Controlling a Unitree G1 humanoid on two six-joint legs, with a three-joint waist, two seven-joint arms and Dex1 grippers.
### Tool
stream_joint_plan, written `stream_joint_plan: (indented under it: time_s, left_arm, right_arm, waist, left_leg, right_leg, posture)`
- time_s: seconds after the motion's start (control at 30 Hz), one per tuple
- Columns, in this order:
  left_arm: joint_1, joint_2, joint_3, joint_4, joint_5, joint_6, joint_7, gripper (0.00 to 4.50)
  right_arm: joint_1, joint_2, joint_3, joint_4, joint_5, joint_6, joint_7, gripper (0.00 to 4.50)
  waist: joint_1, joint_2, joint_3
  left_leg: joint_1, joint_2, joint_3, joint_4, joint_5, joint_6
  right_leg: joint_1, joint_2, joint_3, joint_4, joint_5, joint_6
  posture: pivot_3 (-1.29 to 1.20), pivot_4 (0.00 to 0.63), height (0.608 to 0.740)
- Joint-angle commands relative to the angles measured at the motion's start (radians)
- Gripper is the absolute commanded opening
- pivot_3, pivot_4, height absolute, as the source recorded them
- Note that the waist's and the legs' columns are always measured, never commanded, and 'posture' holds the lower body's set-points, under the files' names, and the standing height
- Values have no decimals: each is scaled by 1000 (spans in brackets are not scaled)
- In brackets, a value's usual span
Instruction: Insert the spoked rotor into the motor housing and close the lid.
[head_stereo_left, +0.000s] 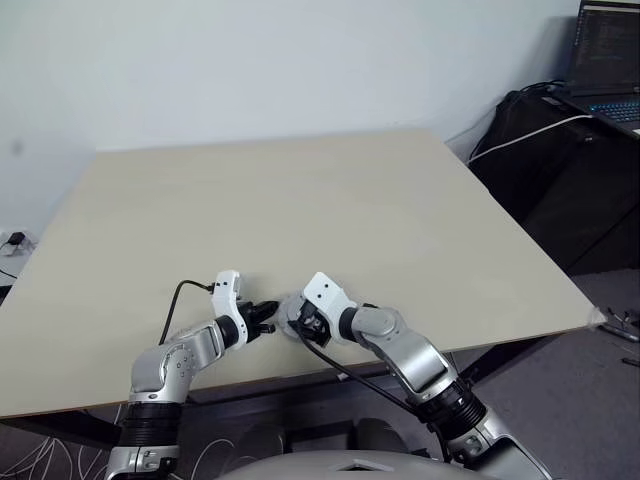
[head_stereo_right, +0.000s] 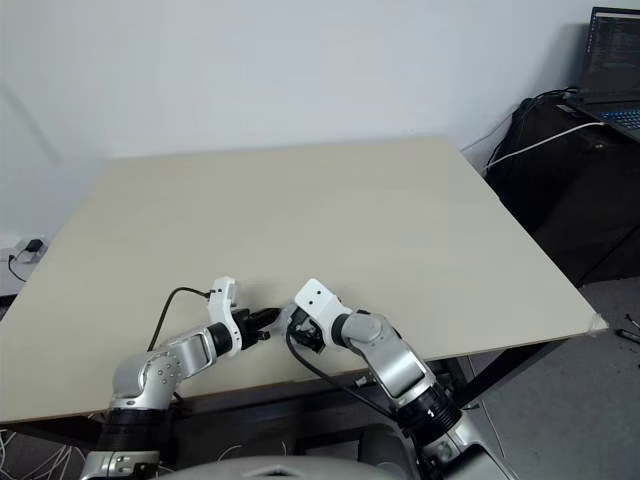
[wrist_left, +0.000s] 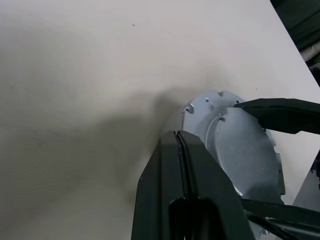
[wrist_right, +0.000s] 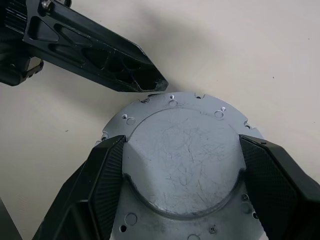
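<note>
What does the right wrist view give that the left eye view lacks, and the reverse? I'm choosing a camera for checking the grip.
Right wrist view: the silver disc's face up close, with its scratched raised centre and a flat rim with small holes, and the right claw's fingers on either side of that centre.
Left eye view: the whole table, both arms reaching to its near edge, and a laptop off to the right.
Both: the right claw shut on the disc, and the shut left claw with its tip at the disc's rim.
</note>
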Motion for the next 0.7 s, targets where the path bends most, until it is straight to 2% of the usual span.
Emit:
stream_joint_plan:
  time_s: [0.03,0.67,0.7]
  left_arm:
    - [-23,0,-6,-5,-8,-4,-28,0]
    - [-54,13,-120,44,59,52,-70,0]
    - [-53,13,-121,44,61,53,-71,0]
  right_arm:
    - [11,-16,2,47,-25,52,-12,3210]
    - [15,-5,-10,27,1,13,11,3210]
    - [18,-3,-17,20,5,4,12,3560]
  waist:
    - [0,0,0]
    - [4,1,-2]
    - [4,1,-2]
  left_leg:
    - [0,0,0,0,0,0]
    - [1,0,0,0,0,-1]
    - [0,0,0,0,0,-1]
  right_leg:
    - [0,0,0,0,0,0]
    - [1,-1,0,0,0,0]
    - [1,-1,0,0,0,0]
  posture:
    - [0,0,740]
    - [0,0,740]
    - [0,0,740]
